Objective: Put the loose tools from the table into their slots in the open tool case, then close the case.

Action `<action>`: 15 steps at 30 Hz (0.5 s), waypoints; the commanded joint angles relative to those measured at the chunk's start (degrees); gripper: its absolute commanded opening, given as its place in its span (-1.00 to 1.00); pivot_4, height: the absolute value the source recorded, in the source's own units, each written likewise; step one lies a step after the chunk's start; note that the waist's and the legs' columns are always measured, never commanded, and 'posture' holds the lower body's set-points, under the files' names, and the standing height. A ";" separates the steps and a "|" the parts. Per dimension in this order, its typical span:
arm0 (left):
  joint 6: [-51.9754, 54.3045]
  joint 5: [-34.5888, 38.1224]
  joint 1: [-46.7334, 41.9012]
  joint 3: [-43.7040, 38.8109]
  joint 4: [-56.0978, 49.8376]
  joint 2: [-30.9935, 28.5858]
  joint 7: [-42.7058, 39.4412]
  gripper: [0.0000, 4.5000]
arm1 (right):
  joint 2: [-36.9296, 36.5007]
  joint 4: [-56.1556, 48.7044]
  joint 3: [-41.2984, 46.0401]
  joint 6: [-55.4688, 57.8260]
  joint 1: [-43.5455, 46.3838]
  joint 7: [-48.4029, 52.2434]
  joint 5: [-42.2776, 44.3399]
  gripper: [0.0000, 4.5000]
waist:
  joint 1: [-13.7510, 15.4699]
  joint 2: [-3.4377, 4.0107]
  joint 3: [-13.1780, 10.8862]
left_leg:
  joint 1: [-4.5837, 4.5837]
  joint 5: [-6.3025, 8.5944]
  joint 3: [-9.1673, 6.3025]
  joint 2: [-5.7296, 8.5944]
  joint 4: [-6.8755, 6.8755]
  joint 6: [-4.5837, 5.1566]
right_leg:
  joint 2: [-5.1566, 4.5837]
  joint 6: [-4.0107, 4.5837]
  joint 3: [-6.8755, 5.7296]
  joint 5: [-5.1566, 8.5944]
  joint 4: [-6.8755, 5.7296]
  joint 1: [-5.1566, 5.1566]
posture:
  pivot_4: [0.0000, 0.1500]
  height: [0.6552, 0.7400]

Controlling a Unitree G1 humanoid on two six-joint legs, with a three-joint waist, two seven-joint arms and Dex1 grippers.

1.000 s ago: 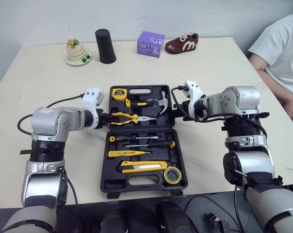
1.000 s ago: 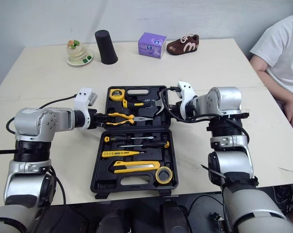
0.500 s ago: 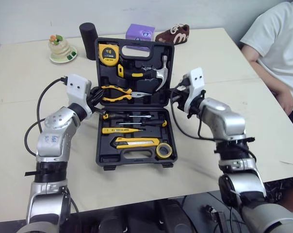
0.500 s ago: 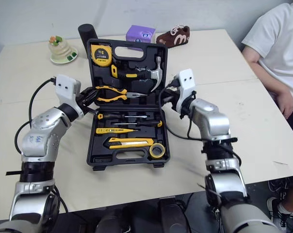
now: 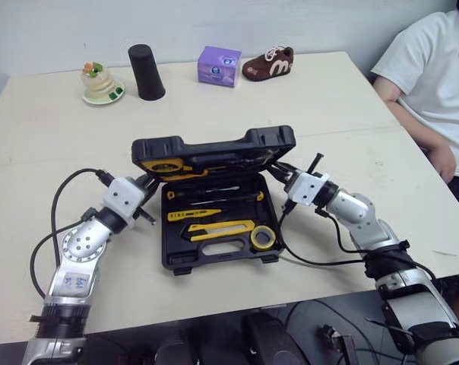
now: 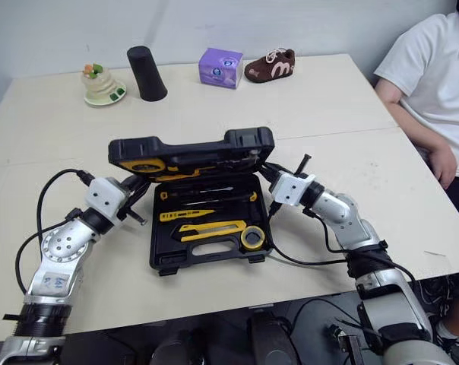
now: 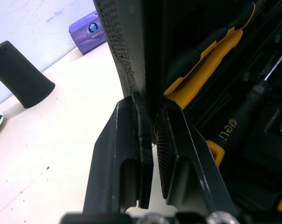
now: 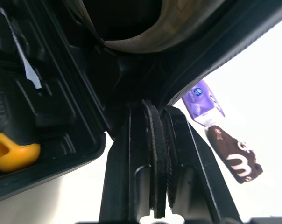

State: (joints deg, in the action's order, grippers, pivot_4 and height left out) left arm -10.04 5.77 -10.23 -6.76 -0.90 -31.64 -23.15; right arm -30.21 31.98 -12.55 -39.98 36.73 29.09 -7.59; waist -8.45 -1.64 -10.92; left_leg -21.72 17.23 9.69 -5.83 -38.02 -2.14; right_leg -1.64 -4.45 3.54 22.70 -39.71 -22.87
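Note:
The black tool case (image 5: pixel 214 255) lies at mid-table with its lid (image 5: pixel 214 146) tilted forward, hanging half-way over the base. My left gripper (image 5: pixel 147 185) is shut on the lid's left edge (image 7: pixel 141 93). My right gripper (image 5: pixel 279 173) is shut on the lid's right edge (image 8: pixel 152 112). In the base lie screwdrivers (image 5: pixel 214 195), a yellow tester pen (image 5: pixel 193 214), a yellow utility knife (image 5: pixel 222 228) and a tape roll (image 5: pixel 264 238). A yellow tape measure (image 5: pixel 166 166) peeks from under the lid; the yellow handles of the lid's pliers show too.
Along the table's far edge stand a small cake figure on a plate (image 5: pixel 99 81), a black cylinder (image 5: pixel 145 71), a purple box (image 5: pixel 219 66) and a brown shoe (image 5: pixel 267 64). A person in a white shirt (image 5: pixel 435 84) sits at the right. Cables trail beside both arms.
The lid went from lying flat open to standing upright, and now leans forward over the base. Both grippers followed it, still clamped on its edges. The camera view shifted too.

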 commanded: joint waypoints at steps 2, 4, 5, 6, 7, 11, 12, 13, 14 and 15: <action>1.11 2.31 3.39 -4.52 -2.41 -2.52 -2.32 -0.05 | -3.25 -0.23 3.06 2.85 -2.86 4.28 3.63 -0.07 | 0.53 0.00 0.00 | 0.40 0.02 0.00 0.00 0.14 -0.03 | 0.00 0.03 -0.01 0.02 0.20 0.44 | 1.00 1.00; 3.28 5.96 7.36 -6.40 -5.70 -3.89 -5.91 0.37 | -4.68 -2.36 4.02 3.89 -3.85 6.45 5.18 0.38 | 0.45 0.00 0.00 | 0.42 0.02 0.04 0.01 0.11 -0.03 | -0.01 0.03 0.02 0.02 0.17 0.43 | 1.00 1.00; 6.35 9.94 12.35 -9.36 -8.64 -5.43 -9.30 0.40 | -6.56 -4.29 5.04 5.97 -5.08 10.36 8.52 0.61 | 0.29 0.00 0.00 | 0.45 0.02 0.07 0.01 0.09 -0.03 | 0.00 0.03 0.05 0.02 0.11 0.44 | 1.00 1.00; 8.95 13.05 16.93 -12.55 -10.94 -6.77 -11.85 0.40 | -8.50 -6.32 6.17 8.48 -6.55 14.26 12.09 0.61 | 0.20 0.00 0.00 | 0.48 0.02 0.12 -0.01 0.11 -0.04 | 0.02 0.03 0.10 0.02 0.10 0.43 | 1.00 1.00; 10.83 15.03 19.90 -14.72 -12.47 -7.65 -13.32 0.40 | -9.77 -7.83 6.96 10.43 -7.59 16.95 14.57 0.61 | 0.21 0.00 0.00 | 0.49 0.06 0.13 -0.04 0.19 -0.09 | 0.06 0.03 0.15 0.02 0.13 0.42 | 1.00 1.00; 17.13 19.73 23.78 -20.15 -14.92 -8.94 -13.78 0.40 | -13.60 -16.48 10.08 24.53 -13.13 24.88 24.70 0.61 | 1.59 -0.02 -0.02 | 0.50 0.06 -0.14 -0.07 0.21 -0.14 | 0.08 0.12 -0.03 0.08 0.24 0.53 | 1.00 1.00; 18.69 20.79 22.96 -21.01 -14.60 -9.09 -13.66 0.40 | -15.20 -20.02 10.65 29.45 -15.57 27.67 27.91 0.61 | 2.10 -0.02 -0.02 | 0.53 0.06 -0.24 -0.07 0.04 -0.14 | 0.11 0.12 -0.05 0.07 0.20 0.65 | 1.00 1.00; 19.98 21.77 21.67 -21.29 -14.39 -9.23 -13.72 0.40 | -16.89 -23.47 10.86 34.95 -17.93 30.25 30.72 0.61 | 2.47 -0.02 -0.02 | 0.59 0.06 -0.34 -0.05 0.03 -0.13 | 0.11 0.12 -0.07 0.07 0.21 0.77 | 1.00 1.00; 20.87 22.36 20.77 -21.42 -14.30 -9.31 -13.76 0.40 | -18.03 -25.94 11.08 38.81 -19.56 31.90 32.52 0.61 | 3.42 -0.02 -0.02 | 0.71 0.05 -0.49 0.01 0.01 -0.12 | 0.10 0.12 -0.13 0.07 0.26 1.00 | 1.00 1.00; 21.71 22.35 18.79 -20.90 -13.88 -9.36 -13.36 0.28 | -19.10 -28.50 11.38 42.01 -21.50 33.35 34.23 0.63 | 3.63 -0.04 0.00 | 0.86 0.07 -0.60 0.06 0.00 -0.09 | 0.07 0.11 -0.20 0.06 0.36 1.28 | 1.00 1.00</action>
State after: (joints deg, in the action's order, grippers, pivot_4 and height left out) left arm 10.48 26.69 10.70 -26.76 -13.42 -40.28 -36.88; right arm -47.53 8.42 -3.06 -3.62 16.38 59.58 22.34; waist -4.82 -1.68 -10.92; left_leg -20.81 17.32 9.08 -5.77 -38.01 -2.20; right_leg -1.56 -4.37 3.33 22.74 -39.27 -21.51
